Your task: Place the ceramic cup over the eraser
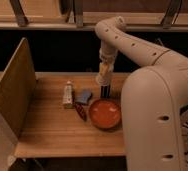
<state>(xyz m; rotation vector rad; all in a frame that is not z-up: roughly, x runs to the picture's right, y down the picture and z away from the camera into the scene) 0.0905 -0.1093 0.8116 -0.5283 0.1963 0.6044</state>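
Note:
My gripper (105, 73) hangs from the arm over the back of the wooden table (52, 131). It is shut on the small cream-white ceramic cup (103, 80). The cup is directly above the eraser (105, 91), a narrow black upright block standing just behind the orange bowl. The cup's lower edge is at or very near the eraser's top; I cannot tell if they touch.
A round orange-red bowl (105, 114) sits in front of the eraser. A white capped tube (67, 95), a flat blue-grey square (84, 95) and a thin dark red stick (80, 111) lie to the left. A tall wooden panel (9, 95) bounds the table's left side.

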